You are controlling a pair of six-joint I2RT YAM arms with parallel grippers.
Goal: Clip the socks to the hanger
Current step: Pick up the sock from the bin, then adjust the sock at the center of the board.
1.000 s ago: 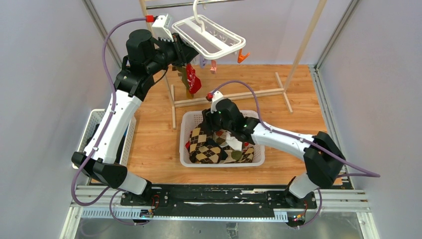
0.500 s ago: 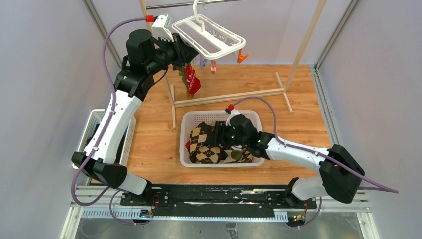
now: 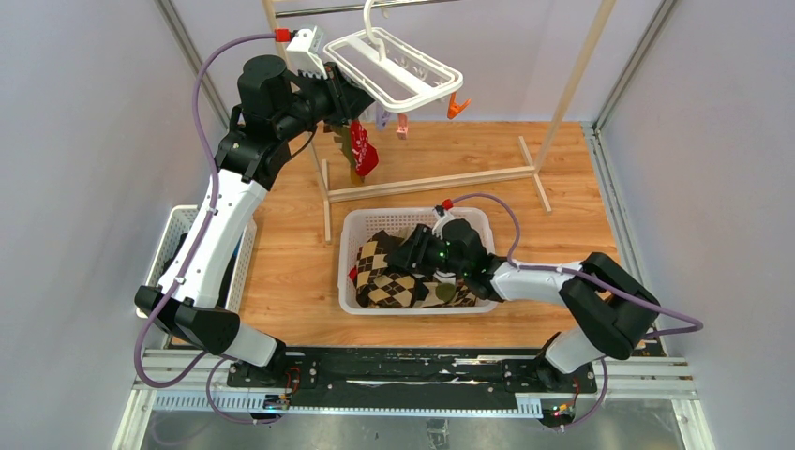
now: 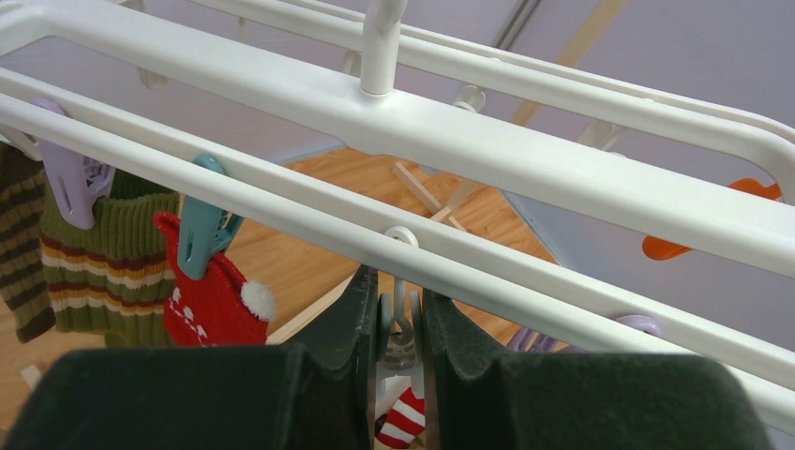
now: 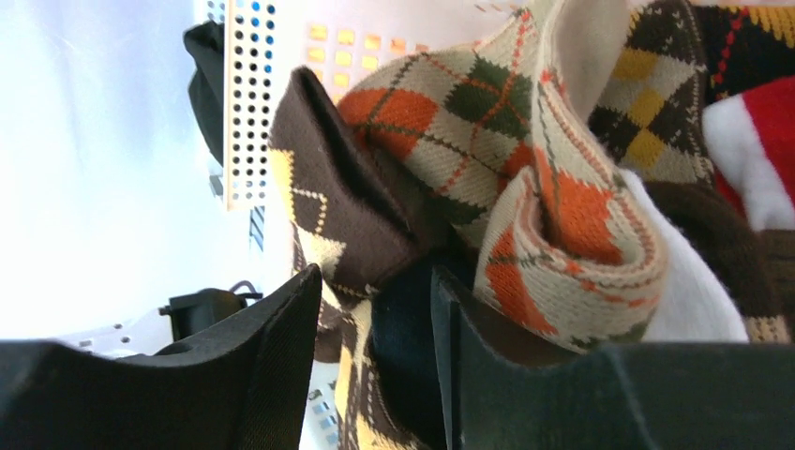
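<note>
A: Left side status?

B: The left gripper (image 4: 398, 314) is held up under the near rail of the white plastic double-rail drying hanger (image 4: 487, 150), at the back of the scene. The fingers are nearly closed and pinched on a small pale hanging clip (image 4: 399, 330). It is judged that the clip is being squeezed open and kept ready for a sock.

A: What is already clipped?

B: Three socks are seen hung. A red sock with a white pompom (image 4: 208, 305) is held by a teal clip (image 4: 197, 239). An olive-striped knitted sock (image 4: 105, 267) is held by a lilac clip (image 4: 77, 183), and a brown-striped one hangs beside it. All are left of the pinched clip.

A: And the right?

B: The right gripper (image 5: 375, 286) is pushed into the sock pile in the white perforated plastic basket (image 3: 349, 246), near centre. The fingers are partly open and set either side of dark navy fabric (image 5: 405, 328). Nothing is clamped yet. A brown argyle sock (image 5: 342, 192) and a tan-and-orange argyle sock (image 5: 525, 187) lie just beyond the tips. The fingers are likely placed this way so one sock can be picked from the pile.

A: Change against a second ago?

B: The left arm and the hanger are unmoved. The right gripper (image 3: 405, 255) has been dropped from above the far half of the basket into the pile, now pointing left. The elbow, swung out right half a second ago, has been drawn back in.
</note>
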